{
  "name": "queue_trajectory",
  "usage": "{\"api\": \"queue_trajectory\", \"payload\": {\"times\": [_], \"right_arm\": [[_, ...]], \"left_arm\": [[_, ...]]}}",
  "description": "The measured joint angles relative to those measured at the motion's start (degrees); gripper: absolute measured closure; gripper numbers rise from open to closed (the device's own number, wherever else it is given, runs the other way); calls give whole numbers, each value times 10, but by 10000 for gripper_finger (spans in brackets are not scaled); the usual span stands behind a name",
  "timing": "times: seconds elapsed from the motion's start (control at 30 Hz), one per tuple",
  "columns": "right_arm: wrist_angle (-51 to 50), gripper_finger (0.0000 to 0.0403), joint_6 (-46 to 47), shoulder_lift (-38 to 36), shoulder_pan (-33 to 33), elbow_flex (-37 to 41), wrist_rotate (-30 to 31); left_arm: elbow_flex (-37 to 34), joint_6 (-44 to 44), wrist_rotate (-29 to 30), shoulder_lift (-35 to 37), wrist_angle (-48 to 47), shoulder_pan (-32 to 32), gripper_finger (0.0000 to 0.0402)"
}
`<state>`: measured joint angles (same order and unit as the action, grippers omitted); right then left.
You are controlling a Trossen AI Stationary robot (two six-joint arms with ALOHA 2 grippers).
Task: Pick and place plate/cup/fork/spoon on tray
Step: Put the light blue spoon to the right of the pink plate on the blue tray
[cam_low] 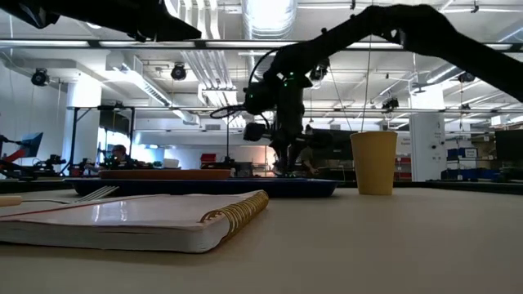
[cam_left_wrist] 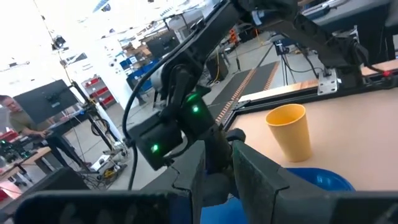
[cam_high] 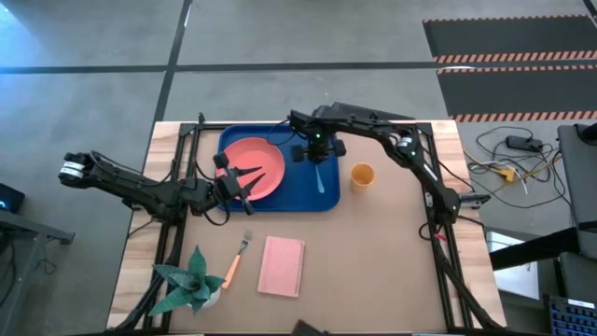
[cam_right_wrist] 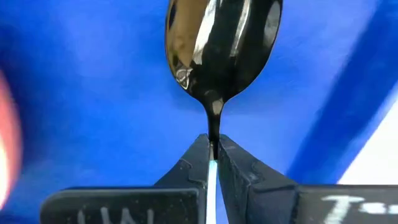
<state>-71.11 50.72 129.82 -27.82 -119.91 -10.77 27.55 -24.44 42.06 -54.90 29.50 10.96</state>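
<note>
Nearest the table's front edge lie a green paper plant [cam_high: 191,280], the fork [cam_high: 235,261] and a pink notebook [cam_high: 282,266], all on bare tabletop. Farther back, the left arm stretches high from the left side, its left gripper [cam_high: 250,177] over the plate [cam_high: 264,161] on the tray [cam_high: 280,198], fingers spread apart. The cup [cam_high: 362,175] stands upright just right of the tray. Beyond, the right arm bends down from the right rear; the right gripper [cam_right_wrist: 212,158] pinches the spoon [cam_right_wrist: 221,43] by its neck over the tray's right part.
</note>
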Motion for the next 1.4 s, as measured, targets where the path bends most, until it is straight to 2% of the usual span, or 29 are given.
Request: {"api": "queue_trajectory", "payload": {"times": [0.1, 0.23, 0.6, 0.83, 1.27, 1.4], "right_arm": [[-35, 391, -9, 21, -5, -34, 34], [-33, 391, -8, 34, -7, -51, 32], [-32, 390, 3, 35, -1, -27, 35], [-32, 390, -7, 35, 3, -27, 76], [-31, 382, -19, 35, 6, -27, 77], [-31, 371, -33, 35, 6, -27, 46]], "left_arm": [[0, -6, 0, 0, 0, 0, 336], [0, -15, 0, 2, 0, 0, 336], [0, -15, 0, 4, 0, 0, 336], [0, -15, 0, 4, 0, 0, 336], [0, -15, 0, 4, 0, 0, 336], [0, -15, 0, 4, 0, 0, 336]]}}
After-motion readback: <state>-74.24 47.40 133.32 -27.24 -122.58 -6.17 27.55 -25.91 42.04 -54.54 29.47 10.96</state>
